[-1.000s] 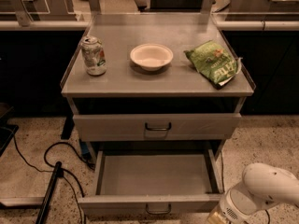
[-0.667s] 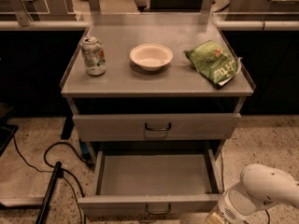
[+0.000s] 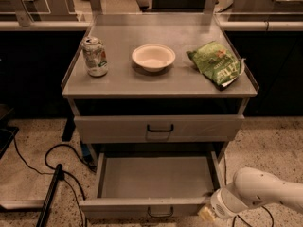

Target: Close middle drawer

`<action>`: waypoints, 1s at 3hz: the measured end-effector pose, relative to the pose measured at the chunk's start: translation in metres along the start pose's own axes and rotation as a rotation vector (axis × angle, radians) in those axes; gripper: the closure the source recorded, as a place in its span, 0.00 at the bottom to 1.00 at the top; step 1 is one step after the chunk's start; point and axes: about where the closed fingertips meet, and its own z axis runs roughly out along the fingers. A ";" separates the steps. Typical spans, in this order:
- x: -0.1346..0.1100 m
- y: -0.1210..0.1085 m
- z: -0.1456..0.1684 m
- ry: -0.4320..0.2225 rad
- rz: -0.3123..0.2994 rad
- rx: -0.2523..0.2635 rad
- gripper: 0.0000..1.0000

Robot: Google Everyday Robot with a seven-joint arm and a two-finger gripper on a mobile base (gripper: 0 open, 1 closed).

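Since the earlier frame only the arm (image 3: pixel 265 193) has moved: it has edged a little leftward, bringing the gripper (image 3: pixel 207 214) close to the front right corner of the middle drawer (image 3: pixel 154 176). Nothing on the table (image 3: pixel 156 86) has moved. The drawer stands pulled well out below the table's front edge, its tray floor bare and its small handle (image 3: pixel 160 213) at the centre of the low front. We judge the gripper sits low and outside that front so that it can push the panel inward. Whether it is open or closed we cannot tell, and contact with the drawer is not clear either. We count two drawers, this open one and one shut upper drawer (image 3: pixel 158 128). On top are one can (image 3: pixel 95 56) near the left edge, one bowl (image 3: pixel 153 56) mid-table, and one green bag (image 3: pixel 217 63) by the right edge.
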 end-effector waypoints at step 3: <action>-0.028 -0.013 0.010 -0.052 -0.002 0.042 1.00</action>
